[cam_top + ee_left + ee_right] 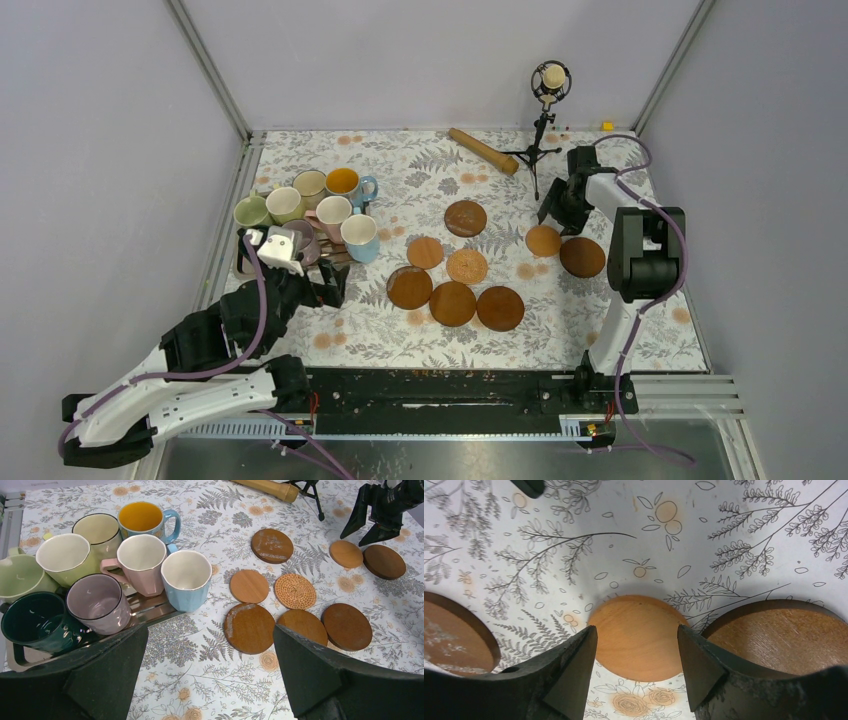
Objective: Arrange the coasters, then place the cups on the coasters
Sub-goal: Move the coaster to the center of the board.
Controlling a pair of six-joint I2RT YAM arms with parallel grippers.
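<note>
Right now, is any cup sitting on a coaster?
No, the cups stand bunched on the left, and all eight coasters lie bare.

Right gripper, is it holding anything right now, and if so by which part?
Nothing is held. The right gripper stands open over the small tan coaster, which lies flat on the table.

coasters (452, 303): eight, flat, scattered centre-right | cups (333, 212): eight, upright, clustered left
</note>
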